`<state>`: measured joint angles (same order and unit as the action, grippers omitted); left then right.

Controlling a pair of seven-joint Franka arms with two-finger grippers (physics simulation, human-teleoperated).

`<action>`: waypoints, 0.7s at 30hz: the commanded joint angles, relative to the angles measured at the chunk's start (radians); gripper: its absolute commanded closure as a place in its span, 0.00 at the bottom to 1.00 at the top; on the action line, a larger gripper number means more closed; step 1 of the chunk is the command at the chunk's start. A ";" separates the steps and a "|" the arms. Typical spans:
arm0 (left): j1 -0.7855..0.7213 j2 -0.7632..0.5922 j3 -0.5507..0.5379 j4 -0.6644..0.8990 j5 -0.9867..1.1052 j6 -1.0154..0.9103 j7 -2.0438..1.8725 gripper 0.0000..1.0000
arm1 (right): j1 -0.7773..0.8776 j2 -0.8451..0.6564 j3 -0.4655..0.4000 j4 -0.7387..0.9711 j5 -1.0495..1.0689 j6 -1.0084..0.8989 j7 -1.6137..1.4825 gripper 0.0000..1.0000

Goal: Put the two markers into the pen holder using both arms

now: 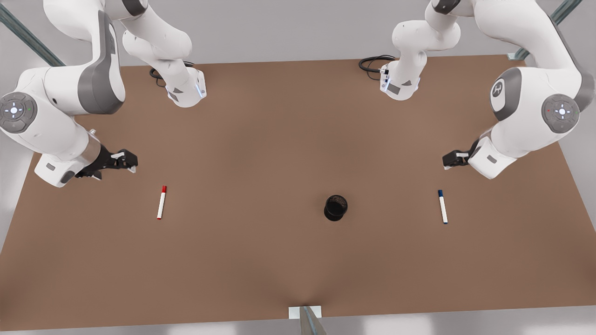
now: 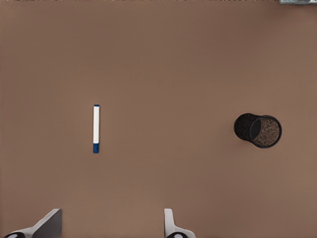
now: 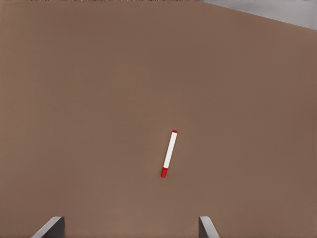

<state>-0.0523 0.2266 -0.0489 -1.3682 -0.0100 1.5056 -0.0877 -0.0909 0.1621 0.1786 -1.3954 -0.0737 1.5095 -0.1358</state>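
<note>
The red-capped marker lies flat on the brown table toward the front view's left. Above and behind it hovers my right gripper, open and holding nothing. Toward the front view's right lies the blue-capped marker, also flat. My left gripper hangs open behind it, with nothing between its fingers. The black pen holder stands upright between the two markers, closer to the blue one.
The two arm bases sit at the table's far edge with black cables beside them. A small pale bracket marks the near edge of the table.
</note>
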 commanded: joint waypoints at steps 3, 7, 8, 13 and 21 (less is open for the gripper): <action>0.005 0.065 0.001 0.008 0.008 0.093 0.059 0.00 | 0.003 -0.001 0.001 0.001 0.000 0.018 -0.051 0.00; 0.054 0.169 0.004 -0.124 0.007 0.366 0.051 0.00 | 0.003 -0.001 -0.001 0.001 0.000 0.018 -0.054 0.00; 0.067 0.175 0.006 -0.143 0.004 0.402 0.051 0.00 | 0.003 -0.001 -0.001 -0.001 0.000 0.018 -0.054 0.00; 0.106 0.254 0.008 -0.325 0.005 0.683 0.036 0.00 | 0.003 -0.001 -0.001 -0.001 0.000 0.018 -0.057 0.00; 0.123 0.309 0.050 -0.433 0.008 0.834 0.034 0.01 | -0.006 0.066 -0.007 -0.004 0.000 0.121 0.004 0.00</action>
<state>0.0708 0.5347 -0.0027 -1.7888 -0.0035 2.1972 -0.0580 -0.0974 0.2171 0.1725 -1.3983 -0.0746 1.5567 -0.1704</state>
